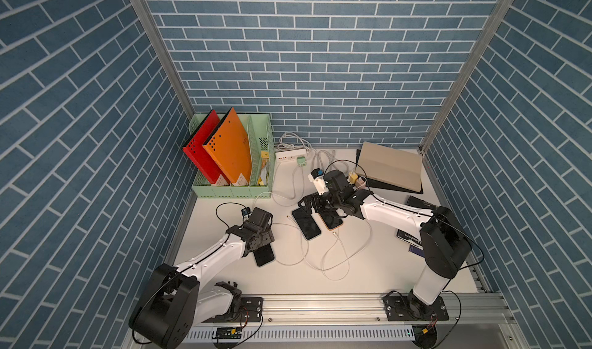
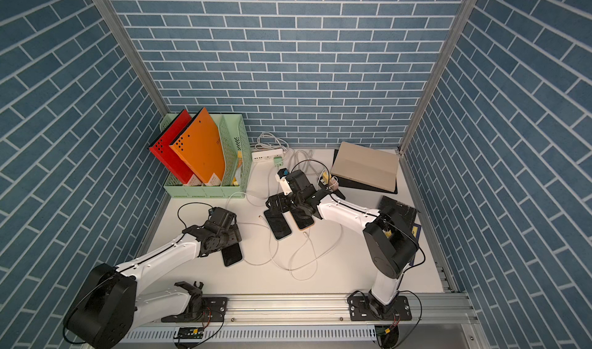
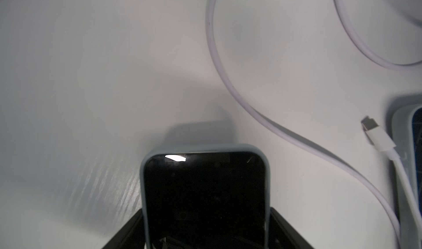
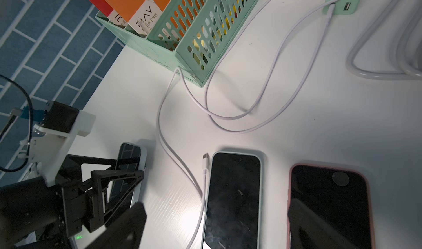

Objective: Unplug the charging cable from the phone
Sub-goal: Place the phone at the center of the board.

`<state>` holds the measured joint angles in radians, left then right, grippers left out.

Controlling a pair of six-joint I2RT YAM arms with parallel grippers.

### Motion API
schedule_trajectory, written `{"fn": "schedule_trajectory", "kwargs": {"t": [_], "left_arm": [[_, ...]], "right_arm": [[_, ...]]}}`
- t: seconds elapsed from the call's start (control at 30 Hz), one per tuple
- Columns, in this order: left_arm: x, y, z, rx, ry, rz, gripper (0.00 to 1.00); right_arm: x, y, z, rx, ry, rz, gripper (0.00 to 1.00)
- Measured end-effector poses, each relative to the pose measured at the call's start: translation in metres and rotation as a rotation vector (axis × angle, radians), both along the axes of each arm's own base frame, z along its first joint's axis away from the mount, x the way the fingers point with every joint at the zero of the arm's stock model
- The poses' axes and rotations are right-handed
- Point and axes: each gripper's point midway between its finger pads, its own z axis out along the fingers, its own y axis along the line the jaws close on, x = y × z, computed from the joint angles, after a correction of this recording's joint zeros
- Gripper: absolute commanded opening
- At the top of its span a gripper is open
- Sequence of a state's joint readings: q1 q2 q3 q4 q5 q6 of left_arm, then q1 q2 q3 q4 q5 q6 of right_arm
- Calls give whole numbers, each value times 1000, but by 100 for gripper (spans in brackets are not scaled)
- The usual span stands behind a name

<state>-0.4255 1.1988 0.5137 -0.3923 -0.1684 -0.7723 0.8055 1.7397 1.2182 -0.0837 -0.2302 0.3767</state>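
Left pincer (image 3: 206, 234) is clamping black grey-blue-cased phone (image 3: 205, 190) at lower left of white worktop (image 1: 368, 267); right pincer (image 1: 308, 205), gaping wide, is empty, plug of white cable (image 3: 215, 53) already lying free.

Grey-blue-cased phone (image 3: 205, 202), screen dark and up; white charging cable (image 3: 405, 181) lies nearby, plug (image 3: 376, 137) free.

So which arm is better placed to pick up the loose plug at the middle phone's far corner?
Right, I think. The right claw is open, close to that plug, while the left claw is shut on the left phone.
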Motion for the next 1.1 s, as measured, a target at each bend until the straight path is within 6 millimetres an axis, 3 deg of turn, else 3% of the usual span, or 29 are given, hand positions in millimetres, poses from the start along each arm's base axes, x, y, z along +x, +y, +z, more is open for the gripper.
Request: {"fn": "schedule_trajectory", "kwargs": {"t": [0.13,0.33,0.63,0.73,0.93,1.1], "left_arm": [[2,-3,-4,-13,-6,-3,5],[4,-5,-7,-20,-7,-7,42],[2,-3,-7,-6,-2,-4,76],[2,-1,-7,9,1,-9,98],[6,2,1,33,-5,-9,100],[26,3,30,66,-85,-3,100]], "right_arm": [[3,-3,3,1,-7,-11,99],[7,-8,1,-5,-7,-27,100],[21,-27,7,-5,-26,-79,99],[26,-33,12,-5,-40,-96,99],[32,-52,15,-10,-54,-134,99],[39,-76,18,-17,-68,-190,100]]}}
